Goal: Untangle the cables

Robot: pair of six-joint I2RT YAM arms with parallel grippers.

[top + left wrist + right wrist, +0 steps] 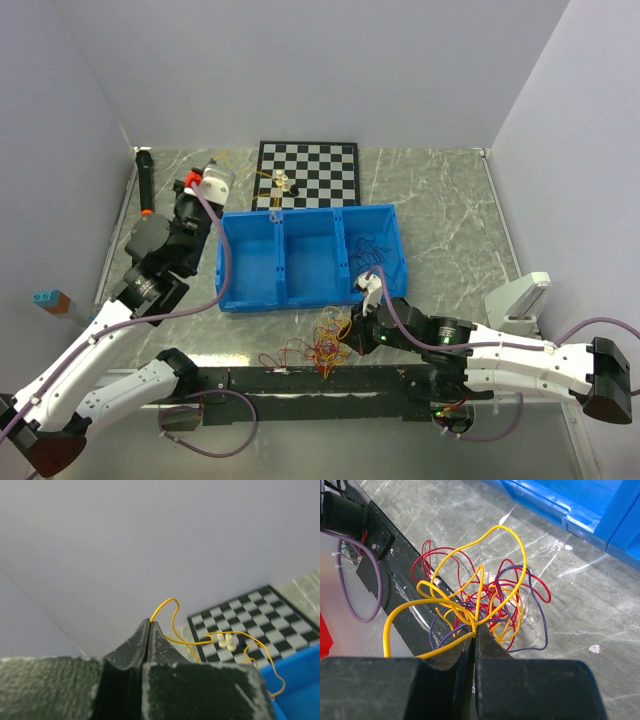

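The right gripper [474, 634] is clenched on yellow strands at the near side of the cables [485, 597], a loose bunch of yellow, red and purple loops spread just ahead of its fingertips. The bunch lies on the bench [450, 230] in the narrow strip between the blue bin [310, 212] beyond the gripper and the black bar [395, 575] along the bench's near edge. Some loops lie over that bar. Bare bench opens to this gripper's right as far as the side wall [570, 110].

The left gripper [150, 625] is raised beyond the bin's left end, jaws pressed together on a single yellow cable [172, 612]. The cable arches off the tips and trails down to the gripper's right, across the chessboard [260, 625] and its pale chess pieces [226, 639], to the bin's edge.

Only the left wrist view shows that pinch clearly. The right wrist view separates the bunch's colours most clearly. Only the overhead view looks into the bin: three compartments, with purple cables [370, 250] in the one nearest the right gripper.
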